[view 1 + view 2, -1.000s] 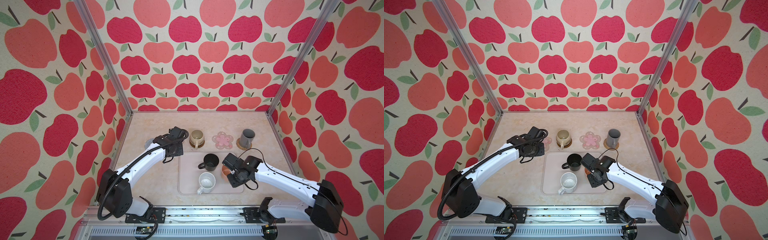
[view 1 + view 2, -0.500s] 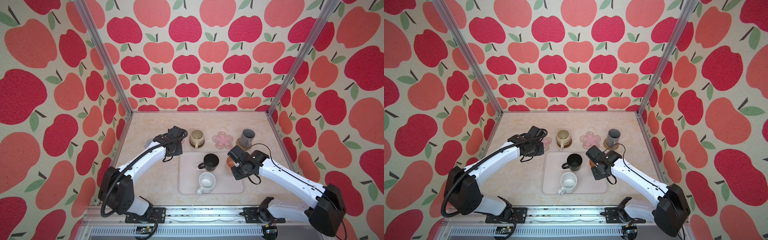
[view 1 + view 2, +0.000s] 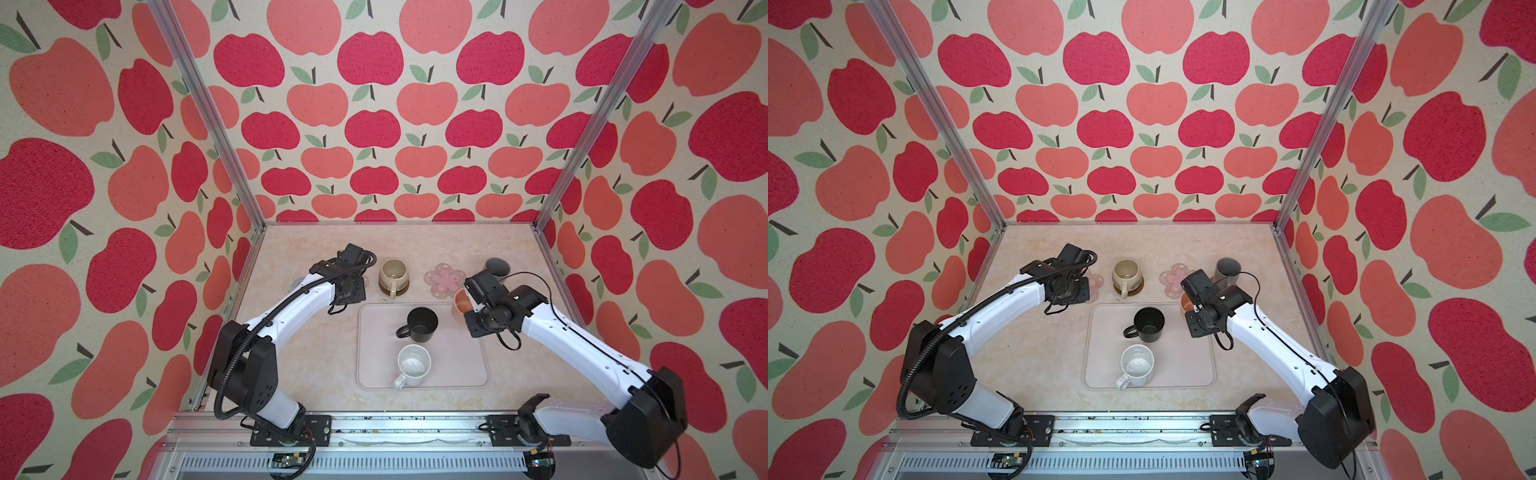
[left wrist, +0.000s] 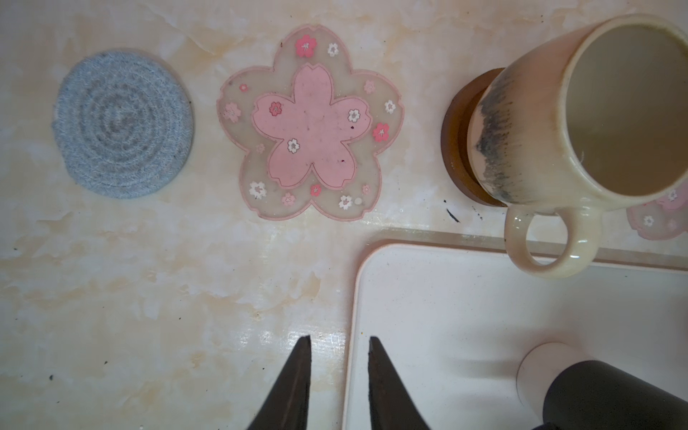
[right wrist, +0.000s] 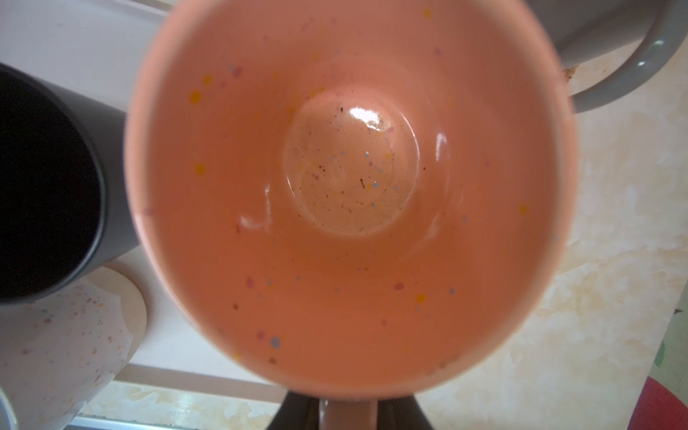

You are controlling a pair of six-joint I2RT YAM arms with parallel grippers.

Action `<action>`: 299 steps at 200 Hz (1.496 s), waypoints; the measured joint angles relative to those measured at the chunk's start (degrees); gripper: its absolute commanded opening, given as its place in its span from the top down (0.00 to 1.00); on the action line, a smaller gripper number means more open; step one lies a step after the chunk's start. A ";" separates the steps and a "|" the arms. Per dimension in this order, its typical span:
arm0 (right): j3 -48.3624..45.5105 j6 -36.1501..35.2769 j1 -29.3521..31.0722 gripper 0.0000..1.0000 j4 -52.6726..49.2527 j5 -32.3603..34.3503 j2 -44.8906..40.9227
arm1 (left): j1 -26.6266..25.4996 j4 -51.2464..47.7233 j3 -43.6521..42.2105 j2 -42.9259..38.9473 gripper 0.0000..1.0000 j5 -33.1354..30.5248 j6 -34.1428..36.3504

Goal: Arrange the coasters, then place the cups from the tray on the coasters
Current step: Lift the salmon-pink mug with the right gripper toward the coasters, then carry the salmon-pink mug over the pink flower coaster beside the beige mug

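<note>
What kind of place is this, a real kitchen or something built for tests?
Probably a robot test booth, not a kitchen: apple-print wall panels on metal frame posts, and a left arm and right arm mounted on a front rail.

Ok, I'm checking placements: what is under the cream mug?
A dark brown round coaster lies under the cream mug, its edge showing on one side; the mug covers the rest.

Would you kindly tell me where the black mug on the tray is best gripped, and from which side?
Probably the handle, pinched from above, coming in from the robot's left: the black mug stands upright on the tray, and its loop juts toward that side, clear of the white mug.
</note>
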 measured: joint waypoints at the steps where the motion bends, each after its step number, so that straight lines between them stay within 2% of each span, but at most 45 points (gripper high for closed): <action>1: 0.09 -0.13 -0.07 1.00 0.11 0.00 0.11 | 0.02 -0.02 0.04 0.07 0.71 0.02 0.00; 65: 2.75 -0.98 -3.45 1.00 3.74 -0.15 5.03 | 1.95 -0.09 2.40 1.20 0.71 0.61 1.07; 174: 9.11 -0.48 -5.66 1.00 10.27 -0.52 15.28 | 4.59 -0.11 3.41 1.77 0.71 1.22 1.55; 242: 16.57 -0.26 -6.71 1.00 10.93 -0.59 23.06 | 6.58 -0.20 4.09 1.99 0.71 2.14 2.43; 299: 18.12 0.81 -7.63 1.00 11.89 -1.03 26.21 | 8.39 -0.17 4.09 1.99 0.71 2.93 2.64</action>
